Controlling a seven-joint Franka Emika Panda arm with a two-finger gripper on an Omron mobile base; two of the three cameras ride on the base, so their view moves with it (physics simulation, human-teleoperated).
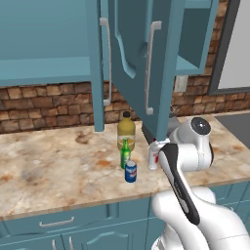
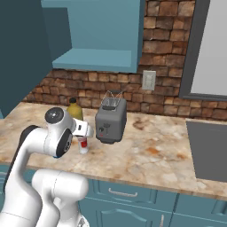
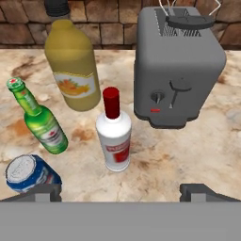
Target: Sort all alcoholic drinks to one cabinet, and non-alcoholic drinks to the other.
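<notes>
Pincer [image 3: 120, 192] spread wide, empty. White red-capped bottle [image 3: 114, 132] stands upright on counter [image 3: 197, 146] at 12 o'clock, closest; green bottle [image 3: 38, 120] at 10, blue can [image 3: 29, 173] at 9.

Left base cam sits behind my arm, looking forward-down over the counter [image 1: 58, 166] and open cabinet doors. Right base cam covers the same counter from the other side, toaster [image 2: 111, 120] central. My hand cam is close, angled down; shares toaster, juice bottle [image 3: 73, 66] and white red-capped bottle [image 3: 114, 136].
</notes>
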